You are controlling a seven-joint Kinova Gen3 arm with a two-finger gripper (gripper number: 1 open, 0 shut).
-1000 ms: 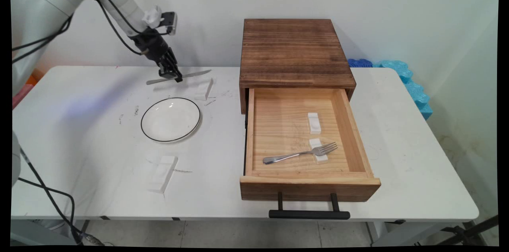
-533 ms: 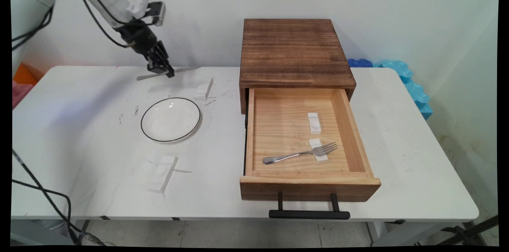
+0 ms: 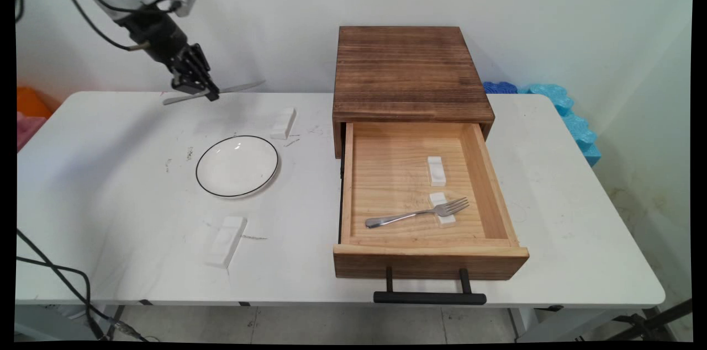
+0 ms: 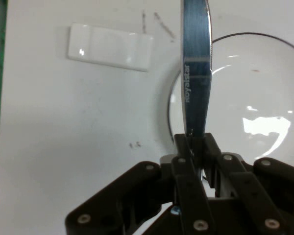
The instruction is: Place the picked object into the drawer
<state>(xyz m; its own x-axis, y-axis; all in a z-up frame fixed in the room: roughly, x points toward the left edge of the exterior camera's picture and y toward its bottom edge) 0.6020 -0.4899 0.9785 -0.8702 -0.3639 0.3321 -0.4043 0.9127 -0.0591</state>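
Note:
My gripper [image 3: 204, 92] is shut on a metal table knife [image 3: 235, 88] and holds it level in the air above the table's far left part. In the hand view the knife blade [image 4: 196, 63] runs up from the closed gripper [image 4: 195, 142]. Below it lie a white plate with a black rim [image 4: 245, 117] and a white rectangular rest [image 4: 110, 46]. In the main view the plate [image 3: 237, 165] sits in front of the gripper and the white rest [image 3: 283, 122] to its right.
A wooden box [image 3: 410, 71] stands mid-table with its drawer [image 3: 353, 184] pulled open; inside lie a fork [image 3: 417, 213] and two small white rests [image 3: 436, 169]. Another white rest [image 3: 225, 240] lies near the front left. Blue foam [image 3: 569, 112] sits at the back right.
The gripper has risen and moved left with the knife, away from the white rest by the plate. Nothing else has moved.

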